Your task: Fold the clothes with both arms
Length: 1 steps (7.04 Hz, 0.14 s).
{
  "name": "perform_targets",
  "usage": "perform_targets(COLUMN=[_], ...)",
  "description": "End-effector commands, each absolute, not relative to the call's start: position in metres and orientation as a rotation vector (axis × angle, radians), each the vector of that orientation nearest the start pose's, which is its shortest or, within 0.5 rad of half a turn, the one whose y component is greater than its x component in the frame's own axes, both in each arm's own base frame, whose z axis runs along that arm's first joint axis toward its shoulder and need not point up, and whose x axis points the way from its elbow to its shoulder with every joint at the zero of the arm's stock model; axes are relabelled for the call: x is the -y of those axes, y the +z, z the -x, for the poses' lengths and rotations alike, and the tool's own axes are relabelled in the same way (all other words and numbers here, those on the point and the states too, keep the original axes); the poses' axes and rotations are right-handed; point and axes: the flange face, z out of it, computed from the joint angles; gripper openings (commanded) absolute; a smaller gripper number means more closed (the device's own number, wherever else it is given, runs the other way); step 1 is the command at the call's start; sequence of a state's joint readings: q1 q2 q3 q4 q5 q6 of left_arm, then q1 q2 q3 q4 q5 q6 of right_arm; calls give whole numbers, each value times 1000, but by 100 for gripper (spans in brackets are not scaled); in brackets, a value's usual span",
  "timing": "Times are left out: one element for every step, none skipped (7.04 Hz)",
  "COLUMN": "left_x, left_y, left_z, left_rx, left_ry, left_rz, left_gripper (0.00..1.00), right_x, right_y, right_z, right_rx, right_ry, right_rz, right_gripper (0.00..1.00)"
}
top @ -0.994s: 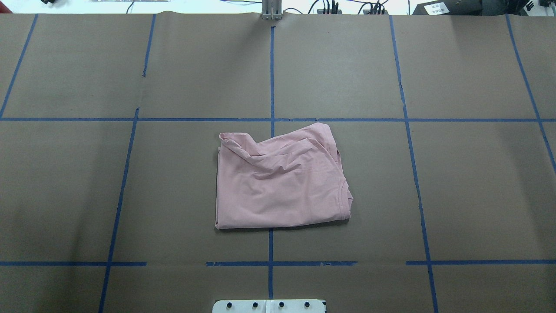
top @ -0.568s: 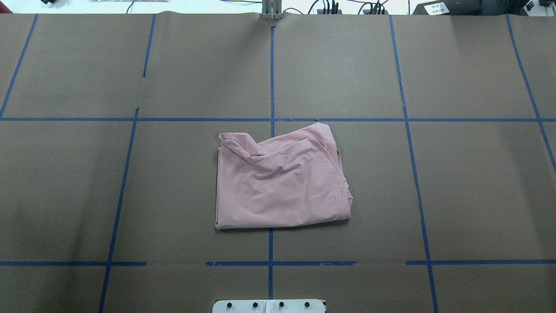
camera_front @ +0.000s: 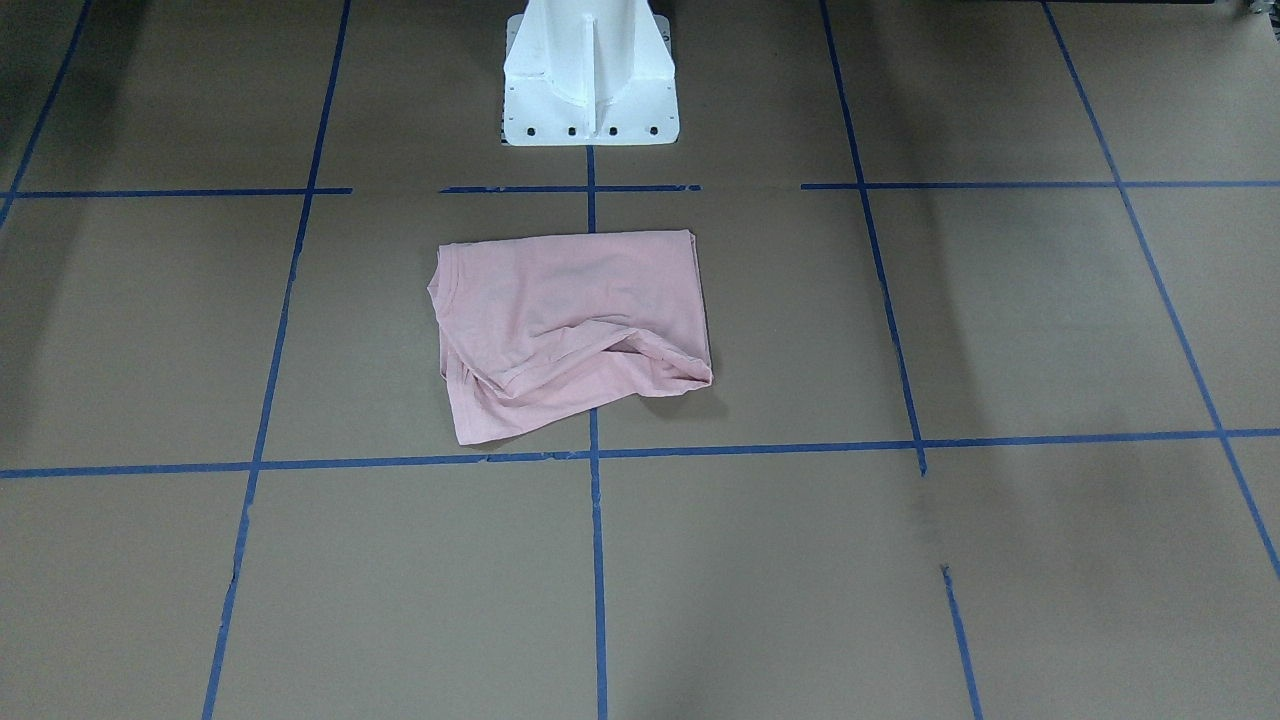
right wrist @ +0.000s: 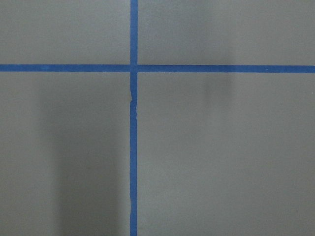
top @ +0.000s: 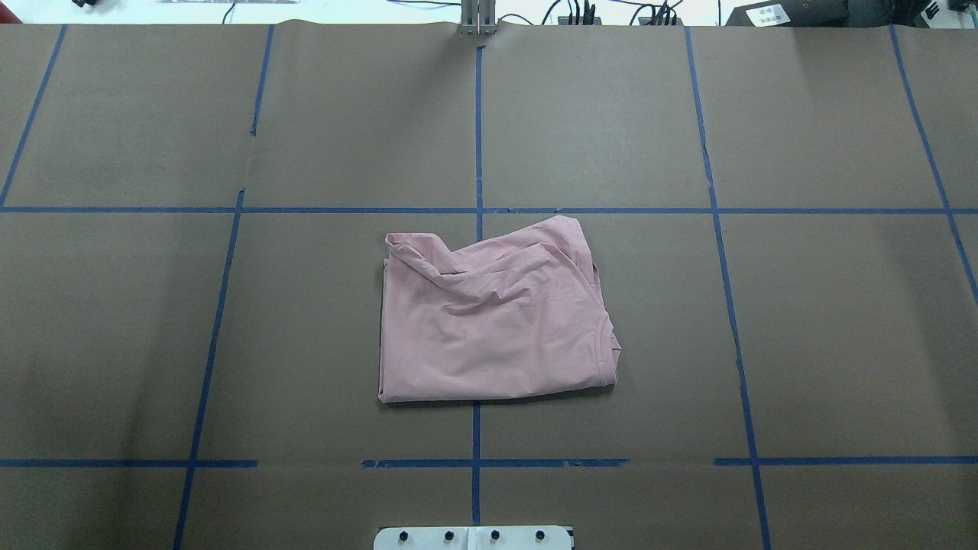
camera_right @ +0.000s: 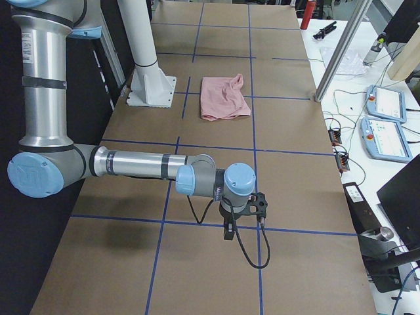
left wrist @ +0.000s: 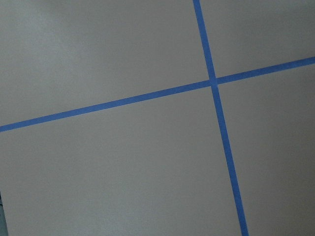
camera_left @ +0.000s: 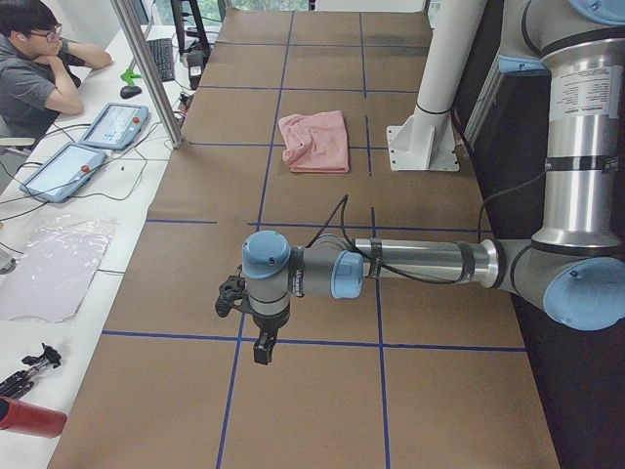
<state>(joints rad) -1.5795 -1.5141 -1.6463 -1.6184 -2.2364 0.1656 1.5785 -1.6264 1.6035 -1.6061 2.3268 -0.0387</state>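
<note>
The pale pink T-shirt (top: 493, 321) lies folded into a rough rectangle on the brown-papered table (top: 840, 321), across the centre line of blue tape (top: 477, 130) and near the white pedestal (camera_front: 590, 80). Its ribbed collar (top: 609, 340) shows at the edge on the robot's right, and the far edge is rumpled into loose folds. Nothing touches it. The left arm (camera_left: 420, 262) reaches out low over the table's left end, well apart from the shirt, and the right arm (camera_right: 138, 164) does the same at the right end. The left gripper (camera_left: 262, 344) and right gripper (camera_right: 227, 231) point down at the paper; seen only from the side, small and dark, I cannot tell whether their jaws are parted or closed, though neither seems to hold anything. Both wrist views show only paper and crossing tape.
</note>
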Motion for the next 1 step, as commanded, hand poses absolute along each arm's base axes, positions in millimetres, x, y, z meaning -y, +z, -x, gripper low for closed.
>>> perform_targets(left_x=[472], left_y=[651], left_z=[75], left_rx=[-658], left_ry=[174], left_rz=[-121], left_gripper=[100], right_x=[463], right_y=[676], right_z=[-69], right_rx=[756], right_ry=[-9], right_rz=[40], right_gripper=[100])
